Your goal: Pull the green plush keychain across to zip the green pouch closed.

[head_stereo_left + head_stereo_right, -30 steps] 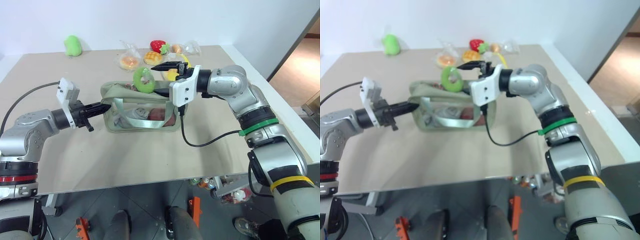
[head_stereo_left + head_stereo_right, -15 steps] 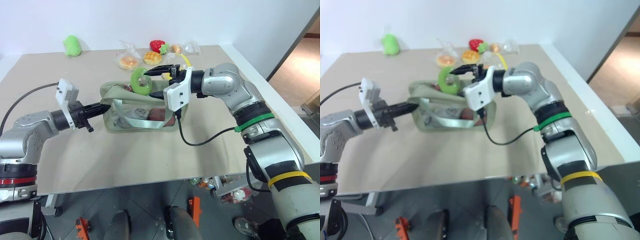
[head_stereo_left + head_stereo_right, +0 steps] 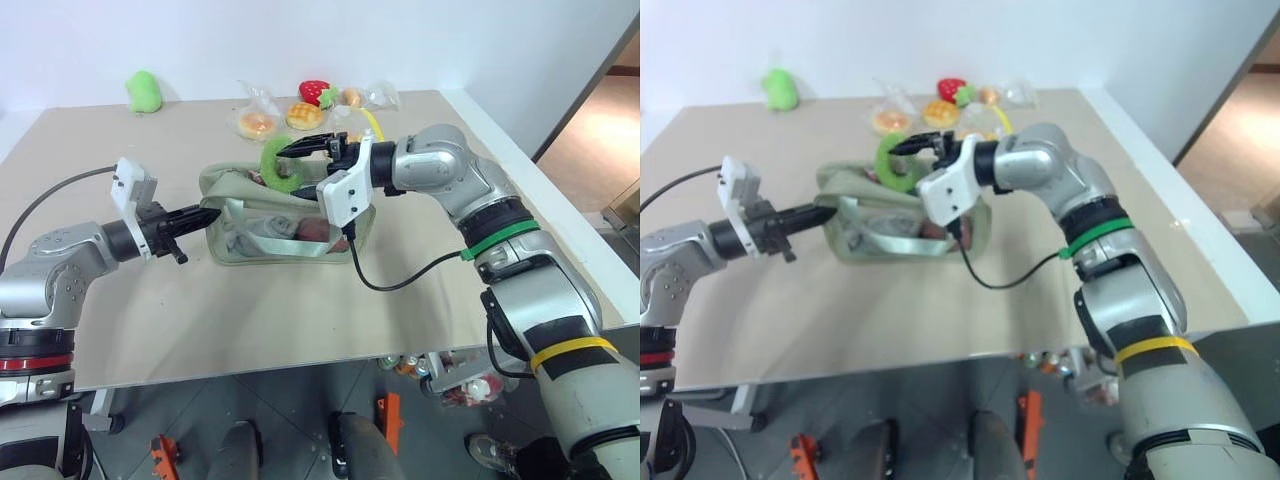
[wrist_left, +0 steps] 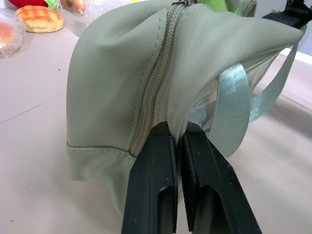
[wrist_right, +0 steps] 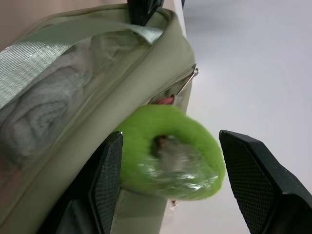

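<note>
My left fingers [image 4: 181, 180] pinch the soft, floppy green pouch [image 3: 250, 235] end; my right fingers [image 5: 246, 180] stand apart around the squashy, light green plush keychain [image 5: 168, 158], best gripped across its ring.

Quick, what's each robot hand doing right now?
Left gripper: shut on the green pouch.
Right gripper: open around the green plush keychain.

Green pouch [image 3: 283, 222] on beige counter [image 3: 300, 310], left gripper [image 3: 212, 215] pinching its end, right gripper [image 3: 292, 163] straddling green plush keychain [image 3: 276, 162], toy food bags [image 3: 300, 108] behind
</note>
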Motion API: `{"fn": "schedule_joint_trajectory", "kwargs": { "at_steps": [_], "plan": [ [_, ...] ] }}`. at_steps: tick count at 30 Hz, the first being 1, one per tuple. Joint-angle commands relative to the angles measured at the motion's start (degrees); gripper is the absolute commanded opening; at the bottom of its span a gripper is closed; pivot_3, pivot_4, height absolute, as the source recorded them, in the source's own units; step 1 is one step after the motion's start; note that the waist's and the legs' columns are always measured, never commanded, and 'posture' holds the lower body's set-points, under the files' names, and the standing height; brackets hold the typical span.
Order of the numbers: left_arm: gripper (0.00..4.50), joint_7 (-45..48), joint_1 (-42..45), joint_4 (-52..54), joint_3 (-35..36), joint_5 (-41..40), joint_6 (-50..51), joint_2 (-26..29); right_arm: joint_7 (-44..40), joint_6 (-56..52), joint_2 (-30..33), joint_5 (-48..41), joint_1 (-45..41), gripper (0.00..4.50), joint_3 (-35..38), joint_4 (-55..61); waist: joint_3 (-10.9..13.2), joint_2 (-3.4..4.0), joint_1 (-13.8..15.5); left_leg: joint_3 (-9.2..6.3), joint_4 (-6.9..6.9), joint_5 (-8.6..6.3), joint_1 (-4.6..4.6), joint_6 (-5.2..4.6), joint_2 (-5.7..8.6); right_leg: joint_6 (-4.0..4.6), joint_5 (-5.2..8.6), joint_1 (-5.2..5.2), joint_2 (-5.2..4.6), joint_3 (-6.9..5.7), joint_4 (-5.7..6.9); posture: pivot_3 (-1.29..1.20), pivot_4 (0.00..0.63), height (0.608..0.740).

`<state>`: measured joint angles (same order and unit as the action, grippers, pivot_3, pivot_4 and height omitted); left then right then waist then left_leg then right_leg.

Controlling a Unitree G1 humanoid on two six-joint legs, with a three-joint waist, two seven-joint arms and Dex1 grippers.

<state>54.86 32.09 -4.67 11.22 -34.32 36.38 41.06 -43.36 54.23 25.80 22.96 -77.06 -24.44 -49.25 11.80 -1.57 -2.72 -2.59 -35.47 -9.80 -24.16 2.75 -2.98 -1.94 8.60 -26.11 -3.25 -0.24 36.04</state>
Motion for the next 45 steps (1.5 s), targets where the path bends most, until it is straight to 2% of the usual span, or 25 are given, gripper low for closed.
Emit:
{"fn": "schedule_joint_trajectory", "kwargs": {
  "at_steps": [1,6,7,10,16,24,28,31,38,45],
  "plan": [
    [0.0,-0.51,0.39,2.64,2.66,-1.68,-0.34,0.2,1.37,0.23,-0.26,0.26,-2.33,3.01,0.65,-0.22,0.0,0.0,0.0,0.0,0.0,0.0,0.0,0.0,0.0,0.0,0.0,0.0,0.0,0.0,0.0,0.0,0.15,0.74],
    [0.0,-0.82,0.13,2.85,2.74,-1.89,-0.37,0.01,2.15,-0.24,-0.22,0.51,-2.67,1.41,0.81,-1.04,0.0,0.0,0.0,0.0,0.0,0.0,0.0,0.0,0.0,0.0,0.0,0.0,0.0,0.01,0.0,0.0,0.15,0.74],
    [0.0,-0.85,0.12,2.84,2.76,-1.93,-0.37,-0.05,2.31,-0.37,-0.23,0.54,-2.73,0.92,0.89,-1.17,0.0,0.0,0.0,0.0,0.0,0.0,0.0,0.0,0.0,0.0,0.0,-0.01,0.0,0.01,0.0,0.0,0.15,0.74],
    [0.0,-0.94,0.17,2.84,2.68,-2.11,-0.35,-0.21,2.76,-0.61,-0.13,0.71,-2.8,0.04,1.02,-1.33,0.0,0.0,0.0,0.0,0.0,0.0,0.0,0.0,0.0,0.0,0.0,-0.01,0.0,0.01,0.0,0.0,0.15,0.74],
    [0.0,-0.9,0.59,2.31,2.45,-2.06,-0.51,-0.59,0.93,-1.84,0.44,-0.77,-2.26,0.04,1.32,-1.17,0.0,0.0,0.0,0.0,0.0,0.0,0.0,0.0,0.0,0.0,0.0,0.0,0.0,0.02,0.0,0.0,0.15,0.74],
    [0.0,-0.67,1.1,1.59,2.14,-1.51,-0.87,-1.07,-16.46,-11.3,0.47,-13.2,1.57,0.04,2.56,2.66,0.0,0.0,0.0,0.0,-0.01,0.0,0.0,0.0,0.0,-0.03,-0.02,0.02,0.0,0.02,0.0,0.0,0.15,0.74],
    [0.0,-0.68,1.13,1.61,2.25,-1.47,-0.87,-1.06,-19.43,-17.02,-0.58,-17.06,2.73,0.04,4.14,4.68,0.0,0.0,0.01,0.0,-0.01,0.0,0.0,0.0,0.0,-0.12,-0.07,0.02,0.01,0.02,0.01,0.0,0.15,0.74],
    [0.0,-0.86,0.79,1.82,2.39,-1.36,-0.84,-0.92,-20.62,-24.46,-2.2,-20.1,2.79,0.78,6.23,5.39,0.0,0.0,0.01,-0.01,-0.01,0.0,0.01,-0.01,0.0,-0.11,-0.07,0.02,0.02,0.02,0.03,0.0,0.15,0.74],
    [0.0,-0.82,0.5,2.19,2.89,-1.53,-0.61,-0.47,-29.09,-32.3,-1.02,-21.94,5.65,3.18,5.46,10.31,0.0,0.0,0.01,-0.01,-0.01,0.0,0.01,-0.01,0.0,-0.2,-0.11,0.02,0.02,0.02,0.04,0.0,0.15,0.74],
    [0.0,-0.79,0.56,2.05,3.03,-1.45,-0.75,-0.33,-29.97,-34.19,-0.98,-21.71,7.16,3.18,5.69,12.87,0.0,0.0,0.01,-0.01,-0.02,0.01,0.01,0.0,0.0,-0.19,-0.12,0.02,0.03,0.02,0.04,0.0,0.15,0.74]
  ]
}}
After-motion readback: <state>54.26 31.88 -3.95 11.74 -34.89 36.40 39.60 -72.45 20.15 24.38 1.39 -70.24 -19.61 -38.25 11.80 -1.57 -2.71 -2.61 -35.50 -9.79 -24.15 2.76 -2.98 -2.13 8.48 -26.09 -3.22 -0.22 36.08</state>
